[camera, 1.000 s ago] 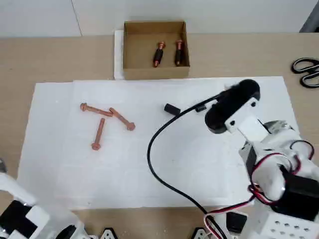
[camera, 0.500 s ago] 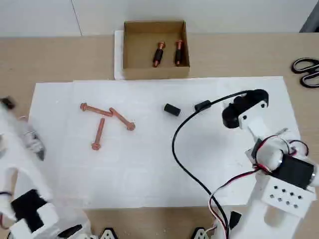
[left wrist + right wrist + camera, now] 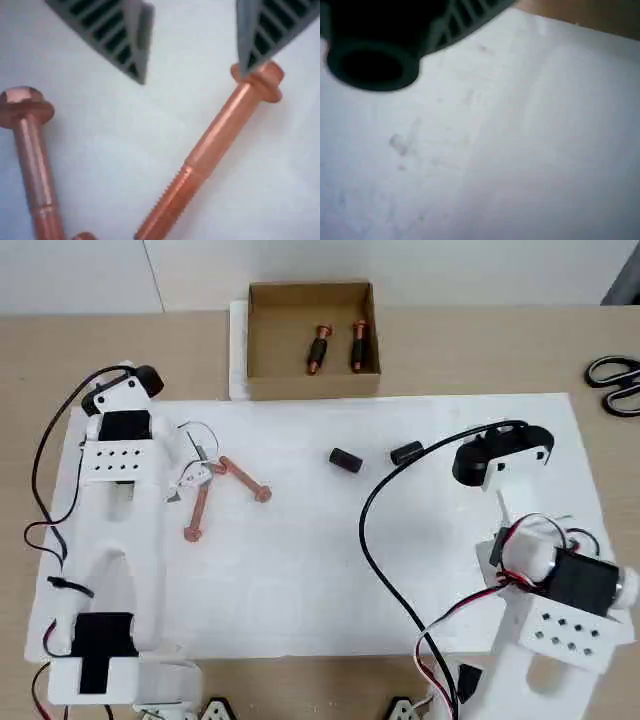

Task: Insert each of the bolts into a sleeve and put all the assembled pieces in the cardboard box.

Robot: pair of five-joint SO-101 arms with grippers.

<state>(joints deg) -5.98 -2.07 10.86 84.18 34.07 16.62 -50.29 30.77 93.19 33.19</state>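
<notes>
Three copper bolts lie on the white sheet (image 3: 330, 570) at the left: one (image 3: 197, 510) points toward the front, one (image 3: 245, 480) lies slanted, and one is partly under my left gripper (image 3: 195, 473). In the left wrist view that gripper (image 3: 192, 75) is open just above the sheet, one fingertip (image 3: 250, 55) over the head of a bolt (image 3: 215, 145), with another bolt (image 3: 32, 160) beside it. Two black sleeves (image 3: 345, 459) (image 3: 406, 452) lie mid-sheet. The right arm (image 3: 500, 455) stands just right of them; a black sleeve (image 3: 370, 65) shows by its finger (image 3: 460, 20).
The cardboard box (image 3: 265, 340) at the back holds two assembled pieces (image 3: 318, 348) (image 3: 358, 345). Scissors (image 3: 615, 380) lie at the far right on the wooden table. A black cable (image 3: 375, 540) loops across the sheet from the right arm.
The left arm has swung in from the front left corner to above the bolts, covering one. The right arm has drawn back to the right, away from the sleeves.
</notes>
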